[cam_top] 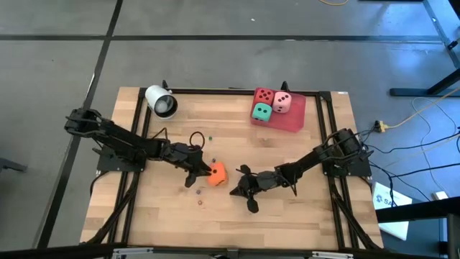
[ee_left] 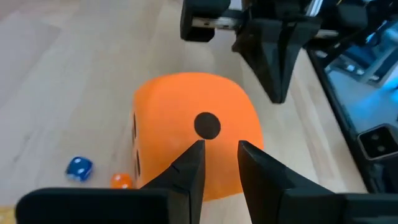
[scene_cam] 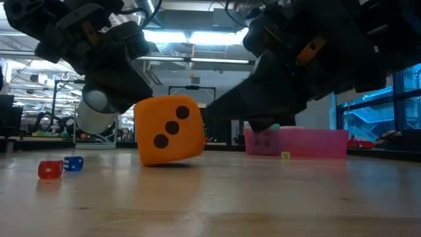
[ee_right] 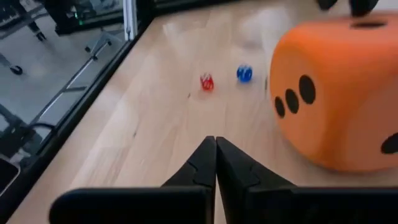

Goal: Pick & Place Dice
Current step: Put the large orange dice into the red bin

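The orange die [cam_top: 216, 173] [scene_cam: 170, 130] sits tilted at mid-table, its lower left edge on the wood and its right side raised a little. My left gripper [cam_top: 202, 173] [ee_left: 219, 152] is at the die's left upper side, fingers a narrow gap apart. My right gripper [cam_top: 233, 191] [ee_right: 216, 146] is shut and empty, low over the table just right of the die and nearer the table's near edge. The red die [cam_top: 264, 96], green die [cam_top: 261, 112] and pink die [cam_top: 282, 103] rest on the flat red tray [cam_top: 293, 119] at the far right. My left gripper comes at the orange die from the table's left, slanting down. Its fingertips [ee_left: 194, 155] lie over the die's top face [ee_left: 208, 106], near the single pip, and the die fits nowhere between them. Whether they press on the face I cannot tell. The die stays tilted on the table.
A white cylinder [cam_top: 161, 101] lies at the far left. Tiny red [ee_right: 207, 82] and blue [ee_right: 244, 73] dice lie on the wood near the orange die, on its near side. Black frame rails run along the table's edges. Bare wood lies between the die and the tray.
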`<action>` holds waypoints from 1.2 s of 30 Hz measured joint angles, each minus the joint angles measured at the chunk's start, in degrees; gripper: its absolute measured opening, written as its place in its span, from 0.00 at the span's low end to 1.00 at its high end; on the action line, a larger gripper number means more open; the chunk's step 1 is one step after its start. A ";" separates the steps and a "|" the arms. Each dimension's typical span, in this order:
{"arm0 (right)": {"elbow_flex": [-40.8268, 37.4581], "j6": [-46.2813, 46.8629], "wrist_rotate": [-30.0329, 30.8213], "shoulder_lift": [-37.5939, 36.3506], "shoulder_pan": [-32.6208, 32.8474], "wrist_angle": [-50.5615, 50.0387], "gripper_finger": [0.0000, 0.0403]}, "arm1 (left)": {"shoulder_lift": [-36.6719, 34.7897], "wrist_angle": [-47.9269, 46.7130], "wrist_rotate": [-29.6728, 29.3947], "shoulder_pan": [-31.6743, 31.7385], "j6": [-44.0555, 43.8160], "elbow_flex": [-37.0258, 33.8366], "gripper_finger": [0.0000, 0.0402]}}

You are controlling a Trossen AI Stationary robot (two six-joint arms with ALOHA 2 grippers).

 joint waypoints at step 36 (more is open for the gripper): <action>-0.02 -4.33 5.40 -12.99 -3.69 -18.45 0.02 | 17.01 14.10 -5.33 1.17 3.71 3.02 0.21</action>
